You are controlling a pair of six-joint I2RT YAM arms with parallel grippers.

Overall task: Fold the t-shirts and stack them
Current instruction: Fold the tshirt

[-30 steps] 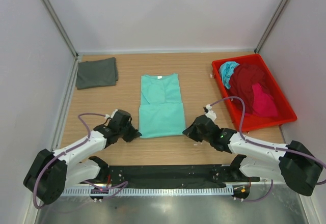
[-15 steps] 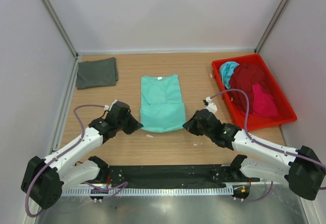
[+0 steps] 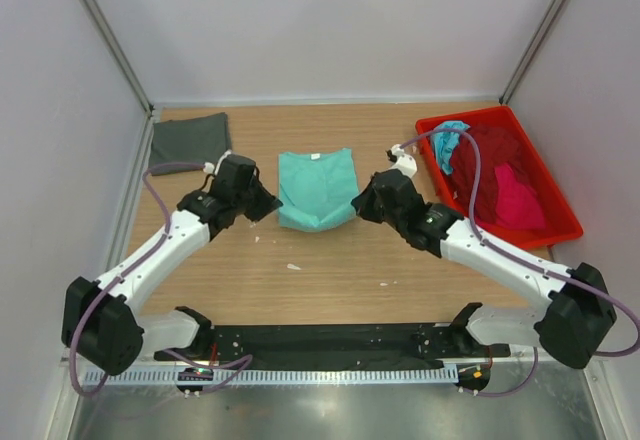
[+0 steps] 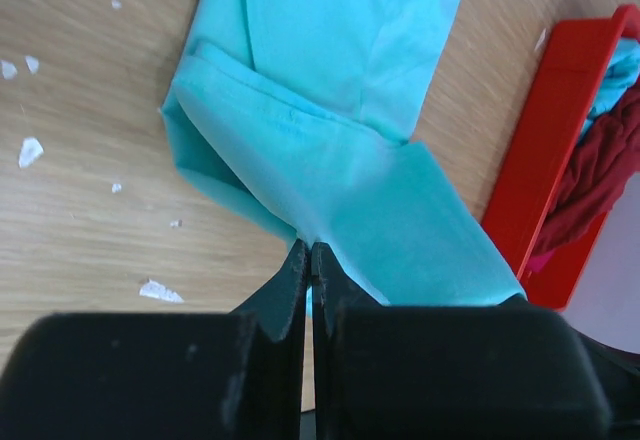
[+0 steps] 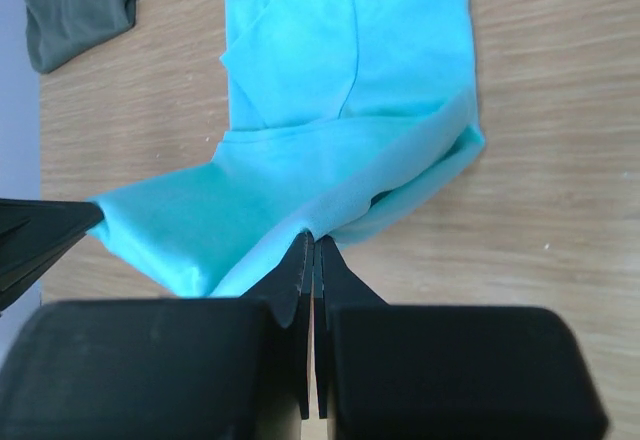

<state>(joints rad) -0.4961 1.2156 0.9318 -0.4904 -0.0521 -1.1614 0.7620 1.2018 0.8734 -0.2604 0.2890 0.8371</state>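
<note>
Green shirt (image 3: 316,188), mid-fold.
We are clenching its near hem corners, left gripper (image 3: 265,203) and right gripper (image 3: 360,203) flanking it equally; its collar (image 3: 313,155) is lying straight beyond.

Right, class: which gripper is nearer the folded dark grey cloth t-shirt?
Left. The left gripper, shut on the mint green cloth t-shirt, is just right of the folded dark grey cloth t-shirt; the right gripper holds the mint shirt's opposite edge, farther right.

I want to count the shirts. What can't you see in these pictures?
- Top view: shirts in the red tray overlap, hiding each other.
- Left wrist view: the red tray runs off the right edge.
- Right wrist view: the dark grey t-shirt runs off the top corner.
</note>
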